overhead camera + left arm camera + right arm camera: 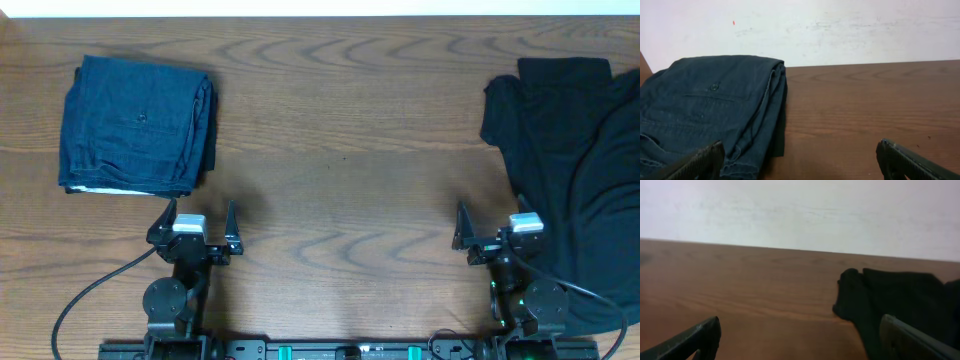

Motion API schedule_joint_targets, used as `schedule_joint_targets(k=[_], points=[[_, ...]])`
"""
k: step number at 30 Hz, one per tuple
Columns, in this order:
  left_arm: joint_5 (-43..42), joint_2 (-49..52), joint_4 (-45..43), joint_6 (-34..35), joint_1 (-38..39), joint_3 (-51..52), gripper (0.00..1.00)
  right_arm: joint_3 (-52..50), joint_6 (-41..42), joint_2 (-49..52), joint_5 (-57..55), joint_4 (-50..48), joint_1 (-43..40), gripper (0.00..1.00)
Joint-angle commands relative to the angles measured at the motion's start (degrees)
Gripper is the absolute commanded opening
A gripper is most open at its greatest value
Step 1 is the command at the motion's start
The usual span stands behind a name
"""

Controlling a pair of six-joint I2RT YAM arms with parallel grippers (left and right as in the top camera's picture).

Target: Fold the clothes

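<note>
Two garments logged on the wood-grain surface (340,170). Found the black T-shirt (570,150) unfolded and rumpled at the far right, one sleeve pointing inward, its outer side running past the frame edge. Found a folded denim garment (135,125) at far left, well apart from it. Recorded the left end effector (200,210) with fingers spread apart, holding nothing, just short of the denim. Recorded the right end effector (490,222) likewise spread and unloaded, just beside the shirt's inner edge; cannot tell whether its outer finger touches cloth. Judged folding not yet begun, with the step in hand taken to be bringing the shirt inward and laying it flat. Recommend pinching a single layer at shoulder and hem, dragging low toward the middle, and smoothing before any crease. Recommend bringing in the left arm for the second corner, since soft fabric will likely bunch under a one-point pull. Advise leaving the denim alone. Noted a plain off-white wall (840,30) behind, faintly scuffed, with one small red mark.
</note>
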State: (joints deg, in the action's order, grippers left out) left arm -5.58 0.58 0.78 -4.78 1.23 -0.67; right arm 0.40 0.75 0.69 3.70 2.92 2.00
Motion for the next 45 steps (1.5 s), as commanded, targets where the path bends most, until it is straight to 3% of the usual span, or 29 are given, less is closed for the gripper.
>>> schedule_joint_targets(k=[1,8,14,20,30,37,38,41,42,43,45], points=[[-1.88,-0.26,2.45,-0.74,0.20,0.44,0.98,1.07,8.96,-0.04,-0.22,-0.09,-0.63,0.99],[-1.88,-0.24,2.45,-0.74,0.20,0.44,0.98,12.98,9.49,1.62,0.37,6.25,-0.66,0.99],[-1.88,-0.24,2.45,-0.74,0.20,0.44,0.98,29.73,9.49,12.74,0.42,12.04,-0.63,0.99],[-1.88,-0.24,2.45,-0.74,0.20,0.44,0.98,47.56,6.95,30.58,0.33,21.31,-0.66,0.99],[-1.88,-0.24,2.45,-0.74,0.20,0.44,0.98,79.58,3.13,70.90,-3.26,46.23,-4.31,0.99],[-1.88,-0.26,2.45,-0.74,0.20,0.44,0.98,88.74,0.20,91.62,-3.26,47.43,-9.60,0.99],[-1.88,-0.24,2.45,-0.74,0.20,0.44,0.98,88.74,0.20,93.94,-3.23,46.66,-10.32,0.89],[-1.88,-0.26,2.45,-0.74,0.20,0.44,0.98,88.74,0.24,99.32,-1.99,45.05,-11.32,0.16],[-1.88,-0.26,2.45,-0.74,0.20,0.44,0.98,88.74,0.22,100.96,-1.14,44.54,-11.45,0.05],[-1.88,-0.26,2.45,-0.74,0.20,0.44,0.98,88.74,0.22,102.92,-0.46,43.98,-11.45,0.01],[-1.88,-0.26,2.45,-0.74,0.20,0.44,0.98,88.74,0.22,105.74,-0.31,42.69,-11.45,0.01]])
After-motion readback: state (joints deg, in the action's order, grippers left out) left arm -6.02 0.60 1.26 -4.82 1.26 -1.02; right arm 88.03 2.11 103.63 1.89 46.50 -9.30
